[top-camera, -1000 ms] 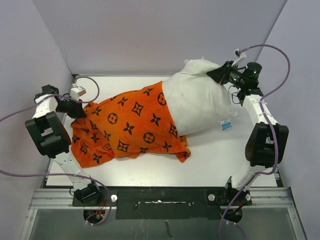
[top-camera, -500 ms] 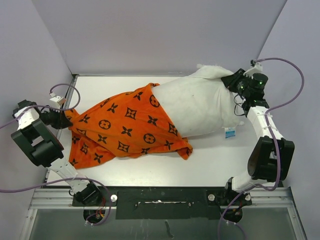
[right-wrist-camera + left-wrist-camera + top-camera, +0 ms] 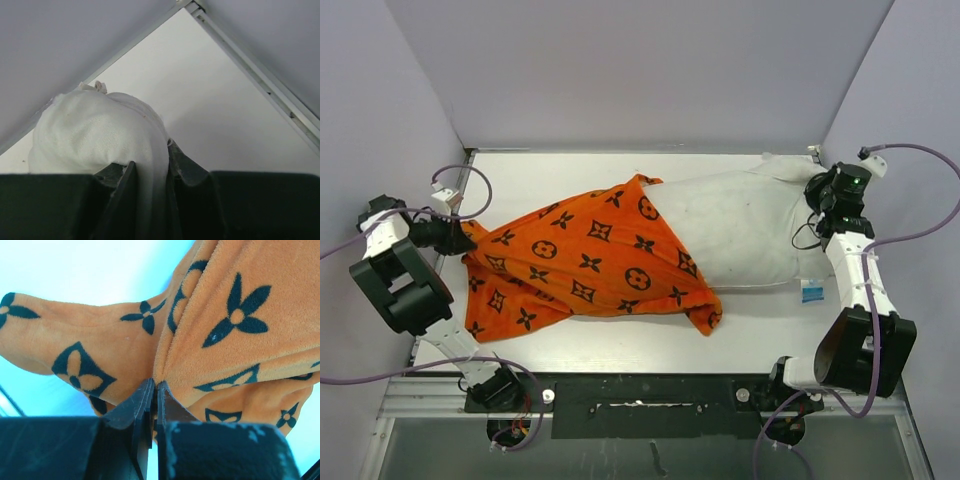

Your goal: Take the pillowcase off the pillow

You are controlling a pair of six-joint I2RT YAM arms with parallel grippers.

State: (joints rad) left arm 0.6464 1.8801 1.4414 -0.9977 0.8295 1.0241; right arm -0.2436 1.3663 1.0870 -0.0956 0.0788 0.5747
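Note:
The orange pillowcase point(image 3: 585, 265) with black motifs lies across the table's left and middle and covers the left part of the off-white pillow point(image 3: 745, 225), whose right half is bare. My left gripper point(image 3: 458, 232) is shut on the pillowcase's left edge, and the left wrist view shows the plush fabric point(image 3: 210, 335) pinched between its jaws point(image 3: 155, 390). My right gripper point(image 3: 815, 190) is shut on the pillow's far right corner, and the right wrist view shows white fabric point(image 3: 100, 135) bunched between its fingers point(image 3: 150, 172). The blue-and-white tag point(image 3: 811, 293) lies at the pillow's near right edge.
The white table point(image 3: 570, 175) is walled by grey panels at the back and both sides. The right arm stands close to the right wall point(image 3: 910, 150). A metal rail point(image 3: 640, 385) runs along the near edge, with purple cables looping off both arms.
Both grippers pulled apart: the right gripper drew the pillow right and lower onto the table, more white pillow came out of the pillowcase, and the tag shifted right.

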